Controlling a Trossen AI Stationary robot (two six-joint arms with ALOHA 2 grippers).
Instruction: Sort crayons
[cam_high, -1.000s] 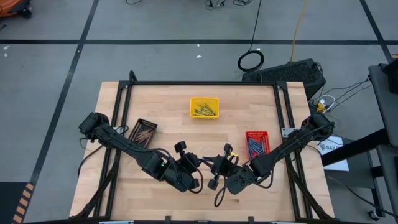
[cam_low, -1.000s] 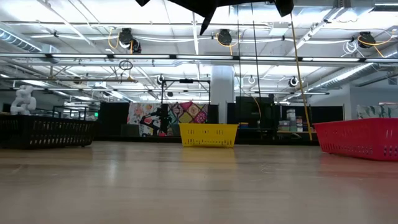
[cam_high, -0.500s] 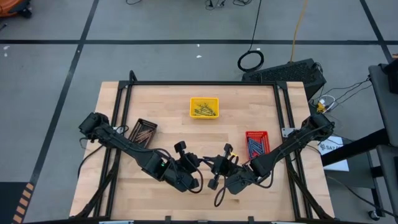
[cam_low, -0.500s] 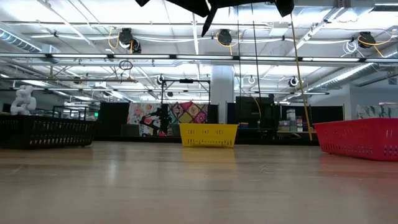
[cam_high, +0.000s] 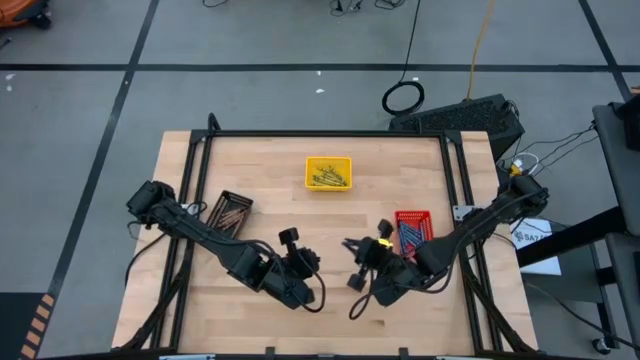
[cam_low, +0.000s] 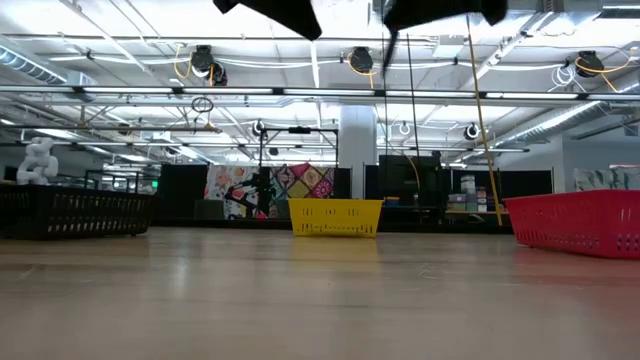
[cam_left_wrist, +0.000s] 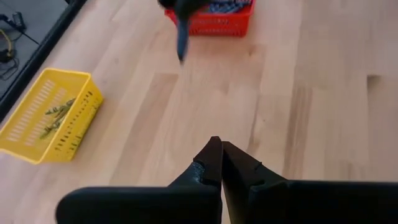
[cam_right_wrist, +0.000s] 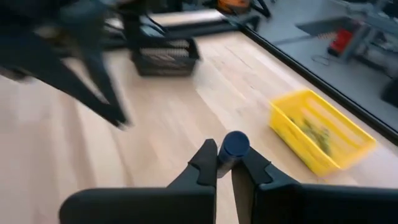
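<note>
My right gripper (cam_right_wrist: 224, 163) is shut on a dark blue crayon (cam_right_wrist: 234, 145) above the table's middle, left of the red tray (cam_high: 412, 228), which holds blue crayons. It shows in the high view (cam_high: 356, 268) too. My left gripper (cam_left_wrist: 221, 154) is shut and empty just left of it (cam_high: 312, 262). The left wrist view shows the held crayon (cam_left_wrist: 181, 38) sticking out below the right fingers, in front of the red tray (cam_left_wrist: 214, 23). The yellow tray (cam_high: 328, 172) holds olive crayons, the black tray (cam_high: 230, 210) brown ones. My right gripper pinches the blue crayon between its two fingertips (cam_right_wrist: 208, 163). One round end (cam_right_wrist: 235, 143) stands out on the camera side of the fingers. The other end (cam_left_wrist: 181, 50) sticks out beyond them, pointing down at the table. The crayon is lifted clear.
The three trays stand apart on the wooden table (cam_high: 270, 165): yellow at the far middle, red at the right, black at the left. Bare wood lies between them and under both grippers. A black frame rail (cam_high: 330, 133) runs round the table.
My right gripper has drawn away from my left gripper toward the table's right edge and the red tray, carrying the blue crayon clear of the table. My left gripper has barely moved.
</note>
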